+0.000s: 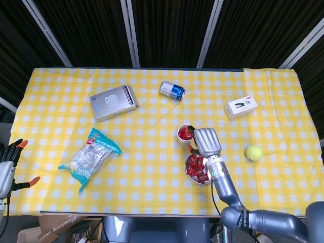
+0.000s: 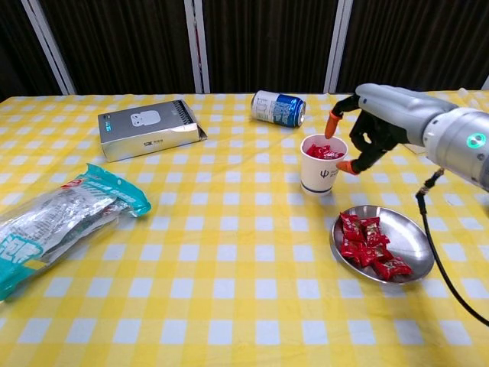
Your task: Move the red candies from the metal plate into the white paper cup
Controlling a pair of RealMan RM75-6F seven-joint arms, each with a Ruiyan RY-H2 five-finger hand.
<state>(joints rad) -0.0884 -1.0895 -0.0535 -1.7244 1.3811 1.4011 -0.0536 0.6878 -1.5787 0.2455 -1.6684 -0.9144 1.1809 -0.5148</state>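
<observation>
The white paper cup stands upright right of the table's middle with red candies inside. Just in front of it, the metal plate holds several red candies. My right hand hovers just right of the cup and above the plate, its fingers spread and nothing held between them. At the far left edge of the head view, off the table, my left hand holds nothing, its fingers apart.
A blue can lies on its side behind the cup. A grey box sits at the back left, and a plastic snack bag lies at the front left. To the right are a white box and a tennis ball.
</observation>
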